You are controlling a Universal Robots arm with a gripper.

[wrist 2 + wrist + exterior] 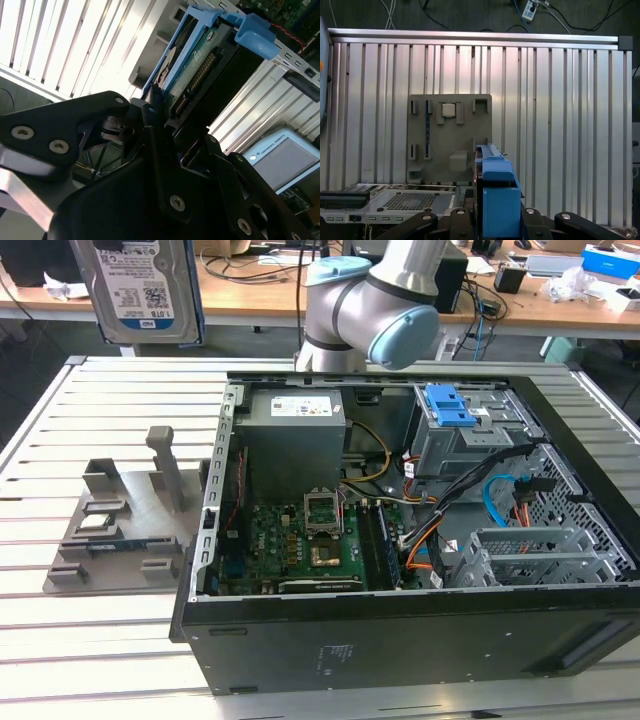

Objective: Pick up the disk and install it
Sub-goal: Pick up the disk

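The disk [140, 290], a silver hard drive with a white-and-blue label in a blue carrier bracket, hangs upright high above the table's far corner, on the exterior view's left. Its top is cut off by the picture edge. In the second wrist view, my gripper [160, 105] is shut on the disk [192, 75], whose connector edge and blue carrier tab point away from the black fingers. In the first wrist view, the blue carrier [497, 195] stands between the gripper's black links, above the slatted table.
An open computer case [400, 640] lies on the slatted table, with the motherboard [300, 540] exposed. Inside are a grey drive cage with a blue latch [450, 405] and a lower empty cage [530, 555]. A grey parts fixture [125, 520] sits beside the case.
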